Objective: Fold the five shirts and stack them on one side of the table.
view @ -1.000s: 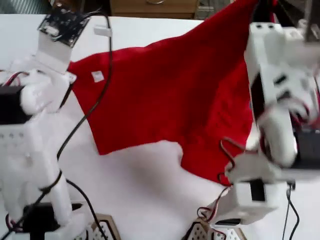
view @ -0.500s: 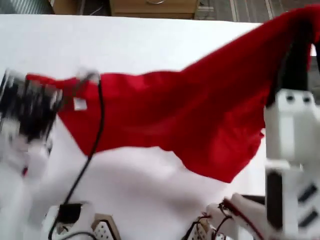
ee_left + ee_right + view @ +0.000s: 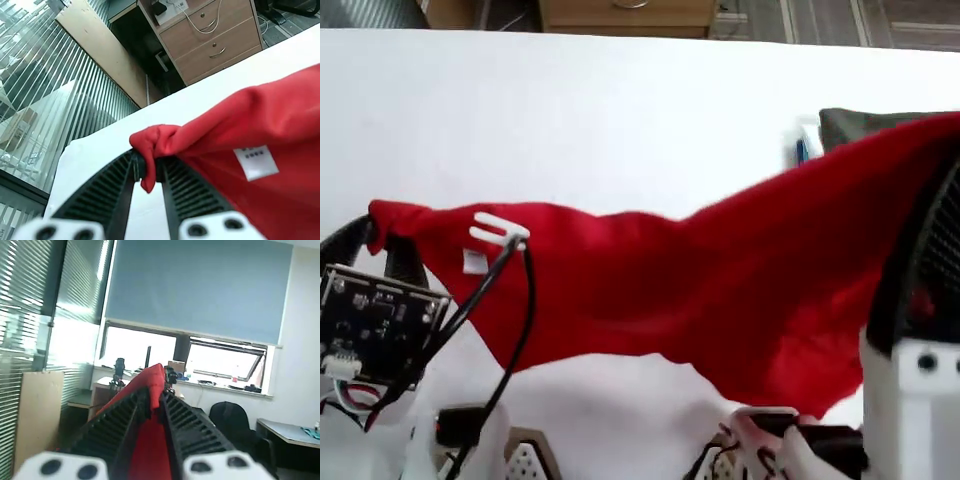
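One white worktop (image 3: 620, 110) lies under the red shirt (image 3: 720, 290), hung slack between both arms; it looks soft and light, best held at corners. Left gripper (image 3: 148, 165) pinches a bunched corner; right gripper (image 3: 155, 395) clamps the opposite edge.

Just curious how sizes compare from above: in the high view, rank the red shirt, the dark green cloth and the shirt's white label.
1. red shirt, by far the largest, though held up nearer the camera.
2. dark green cloth, partly hidden behind the shirt, so unsure.
3. white label, smallest.
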Controlling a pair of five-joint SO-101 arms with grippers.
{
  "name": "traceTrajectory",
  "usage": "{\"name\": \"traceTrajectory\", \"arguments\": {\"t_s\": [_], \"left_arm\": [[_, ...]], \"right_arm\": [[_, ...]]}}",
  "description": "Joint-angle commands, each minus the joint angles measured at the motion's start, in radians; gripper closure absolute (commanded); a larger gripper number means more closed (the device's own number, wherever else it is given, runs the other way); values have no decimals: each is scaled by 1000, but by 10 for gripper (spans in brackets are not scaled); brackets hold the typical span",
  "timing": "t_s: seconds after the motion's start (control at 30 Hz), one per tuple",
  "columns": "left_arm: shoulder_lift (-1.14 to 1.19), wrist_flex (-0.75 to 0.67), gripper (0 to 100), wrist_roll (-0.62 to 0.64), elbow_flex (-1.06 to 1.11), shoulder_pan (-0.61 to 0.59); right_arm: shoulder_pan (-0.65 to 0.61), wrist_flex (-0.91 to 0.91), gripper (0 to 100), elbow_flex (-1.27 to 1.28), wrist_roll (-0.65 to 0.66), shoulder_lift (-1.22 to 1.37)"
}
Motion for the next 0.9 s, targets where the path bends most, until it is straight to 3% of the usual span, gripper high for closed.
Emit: {"name": "traceTrajectory", "arguments": {"t_s": [0.0,0.13,0.37,0.87], "left_arm": [[-8,14,975,3,2,-8],[-5,15,975,3,33,-12],[-2,-14,975,2,145,-140],[-28,11,975,-23,154,-144]], "right_arm": [[-22,4,979,92,6,-24],[-22,-8,979,193,5,-31],[-24,-79,979,282,0,-7],[-85,-87,979,302,-3,-87]]}}
